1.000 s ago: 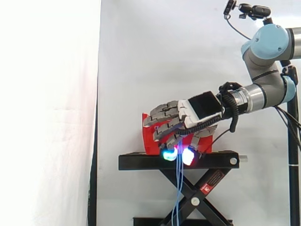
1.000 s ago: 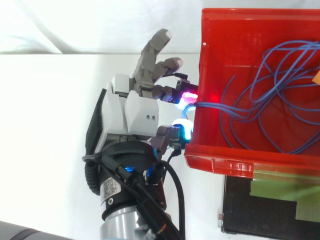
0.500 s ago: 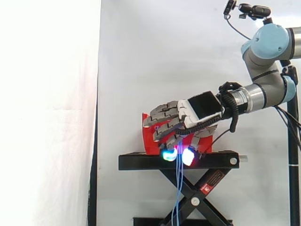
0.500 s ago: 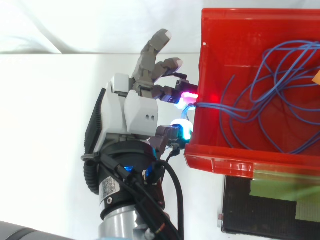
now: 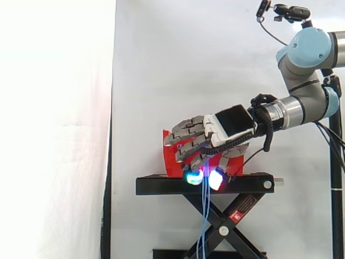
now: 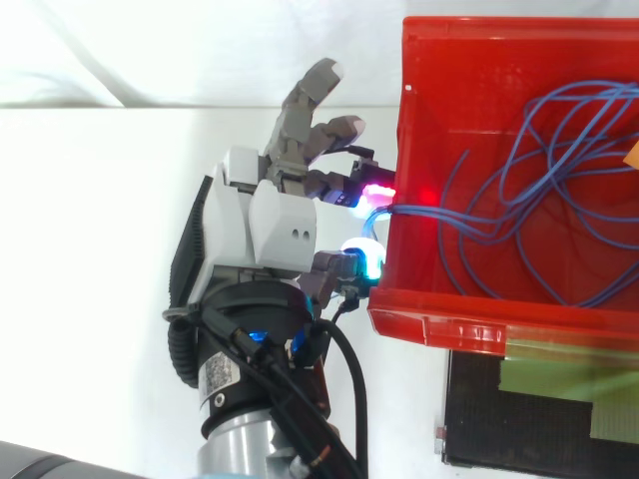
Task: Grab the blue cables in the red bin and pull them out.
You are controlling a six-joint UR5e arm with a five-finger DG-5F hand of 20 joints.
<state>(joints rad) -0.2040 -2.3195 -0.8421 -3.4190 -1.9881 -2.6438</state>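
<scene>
Where the arm [image 5: 307, 54] comes in from the right, the hand [image 6: 265, 225] is nearest in the side view. Its palm is tilted down, in front of the bin [image 6: 439, 319]. Top view puts it just outside the bin's left wall, wrist toward the near edge. Thumb and some fingers are curled in, and the fingertips [image 6: 377, 193] glow magenta, cyan and white. They are closed on the cables [image 6: 559, 170] right at the wall's rim, a pinch grip with strands between the pads. Other fingers stick out straighter toward the far side, holding nothing and clear of the bin. From the pinch a few blue strands drop straight down in the side view. They pass the stand's [image 5: 161, 186] top plate and hang in front of its scissor legs. Rest of the cables lies farther right as loose loops over the bin floor, with strands running up over the left wall to the pads. Bin is red and sits on the stand's black top. Orange bit [image 6: 631, 157] at the bin's right edge, can't tell what it is. Farthest back is the white curtain [image 5: 54, 108].
</scene>
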